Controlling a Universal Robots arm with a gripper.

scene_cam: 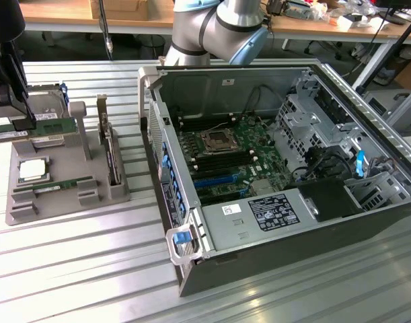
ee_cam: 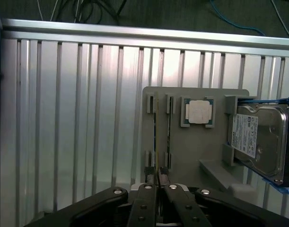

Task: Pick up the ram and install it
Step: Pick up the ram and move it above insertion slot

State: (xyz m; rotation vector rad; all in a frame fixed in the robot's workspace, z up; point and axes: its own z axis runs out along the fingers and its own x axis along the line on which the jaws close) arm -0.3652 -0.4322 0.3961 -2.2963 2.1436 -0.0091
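Showing, exterior view: gripper (scene_cam: pixel 23 120) closed narrowly on the ram (scene_cam: pixel 54 126), held above the grey holder (scene_cam: pixel 70 195) at that view's left; second stick (scene_cam: pixel 64 183) slotted there. Wrist view: fingers (ee_cam: pixel 146 190) pinching the ram edge-on.

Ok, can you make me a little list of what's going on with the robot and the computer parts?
gripper: shut on the ram, over the grey holder
other ram: sitting in the grey holder, beside the chip
hard drive: on the holder too
computer case: open, on the exterior view's right, motherboard showing
ram put in the computer: not yet
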